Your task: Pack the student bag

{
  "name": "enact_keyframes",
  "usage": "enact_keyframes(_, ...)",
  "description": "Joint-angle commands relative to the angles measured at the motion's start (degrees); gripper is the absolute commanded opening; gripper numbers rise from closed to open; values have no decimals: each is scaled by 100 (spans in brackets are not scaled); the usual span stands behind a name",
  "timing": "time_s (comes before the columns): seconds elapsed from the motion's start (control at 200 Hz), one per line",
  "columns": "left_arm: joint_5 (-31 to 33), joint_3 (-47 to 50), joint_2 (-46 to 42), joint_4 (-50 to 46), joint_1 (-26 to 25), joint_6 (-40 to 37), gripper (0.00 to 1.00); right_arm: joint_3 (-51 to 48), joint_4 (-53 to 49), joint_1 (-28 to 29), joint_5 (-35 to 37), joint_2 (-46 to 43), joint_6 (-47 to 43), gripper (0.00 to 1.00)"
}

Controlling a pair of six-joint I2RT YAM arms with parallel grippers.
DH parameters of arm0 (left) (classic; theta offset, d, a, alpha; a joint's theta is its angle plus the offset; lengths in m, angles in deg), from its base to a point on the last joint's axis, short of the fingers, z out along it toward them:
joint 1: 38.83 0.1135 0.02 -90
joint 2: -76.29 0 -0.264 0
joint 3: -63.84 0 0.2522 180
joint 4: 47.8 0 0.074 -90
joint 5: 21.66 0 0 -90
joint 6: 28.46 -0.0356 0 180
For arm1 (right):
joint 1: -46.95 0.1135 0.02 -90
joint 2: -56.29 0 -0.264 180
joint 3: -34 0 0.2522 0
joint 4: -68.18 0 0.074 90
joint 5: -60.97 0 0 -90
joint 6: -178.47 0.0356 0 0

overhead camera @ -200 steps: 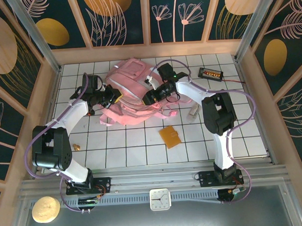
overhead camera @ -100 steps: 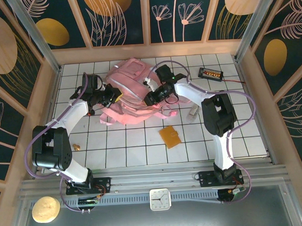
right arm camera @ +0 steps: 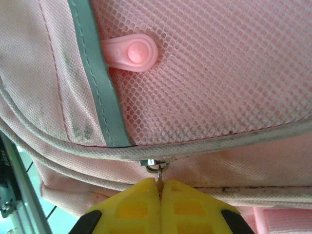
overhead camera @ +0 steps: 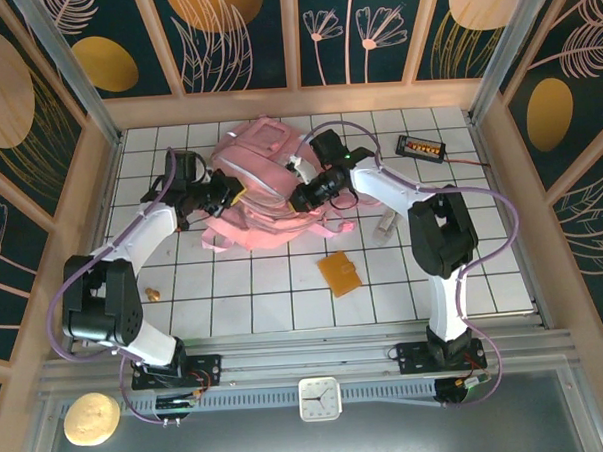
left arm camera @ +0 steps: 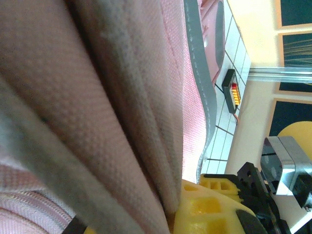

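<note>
- At the far middle of the white tiled desk (overhead camera: 285, 297) lies the student bag (overhead camera: 260, 188), pink and soft, flat on the tiles between the two arms.
- The left hand (overhead camera: 223, 194) is at the left edge of the bag. In the left wrist view a thick fold of pink cloth goes down against its yellow finger (left arm camera: 209, 209), so this hand pinches the cloth of the bag.
- The right hand (overhead camera: 298, 196) is at the right side of the bag. Its two yellow fingers (right arm camera: 131, 204) are pressed together on the small metal zip ring (right arm camera: 159, 169), which hangs from a grey piped seam.
- Above this seam are pink mesh, a pink snap tab (right arm camera: 131, 51) and a grey strip (right arm camera: 97, 73).
- An orange wallet (overhead camera: 340, 273) lies on the desk nearer to the arm bases, apart from the bag.
- A black device (overhead camera: 421, 147) with orange lights lies near the far right corner, well apart from the bag.
- A small golden thing (overhead camera: 153, 293) lies near the left arm; I cannot tell what it is.
</note>
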Motion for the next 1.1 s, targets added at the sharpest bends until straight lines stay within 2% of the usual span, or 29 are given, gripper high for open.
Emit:
enact_keyframes(0.0,-23,113,-332,948,-293,491,0,23,-218,63,-329,-220,586,0)
enact_keyframes(0.17,239,390,-253,1594,-784,1008,0,-47,56,117,-690,-288,1109,0)
enact_keyframes(0.25,319,538,-348,1480,-811,978,34,-54,-38,24,-632,-285,1098,0)
enact_keyframes(0.305,405,470,-444,1122,-811,739,49,-79,-147,-90,-611,-307,1033,0)
enact_keyframes(0.32,433,458,-473,987,-812,642,58,-88,-185,-95,-602,-324,1005,0)
enact_keyframes(0.355,500,283,-514,672,-800,429,71,-125,-252,-96,-576,-359,944,0)
enact_keyframes(0.425,673,108,-644,74,-784,16,93,-213,-384,-324,-523,-446,826,0)
enact_keyframes(0.46,774,53,-716,-165,-759,-133,99,-273,-415,-372,-499,-500,797,0)
enact_keyframes(0.555,959,-38,-774,-661,-534,-438,99,-363,-533,-457,-420,-600,647,0)
enact_keyframes(0.66,910,20,-715,-639,-172,-606,99,-353,-670,-490,-362,-613,490,0)
enact_keyframes(0.826,836,-87,-310,-566,19,-931,90,-312,-756,-591,-361,-634,391,0)
enact_keyframes(1.016,701,189,-124,-91,90,-873,63,-266,-764,-664,-505,-607,391,0)
enact_keyframes(1.056,612,297,-89,76,90,-805,53,-271,-764,-648,-550,-608,392,0)
enact_keyframes(1.091,564,376,-65,209,90,-743,41,-290,-764,-618,-564,-600,392,0)
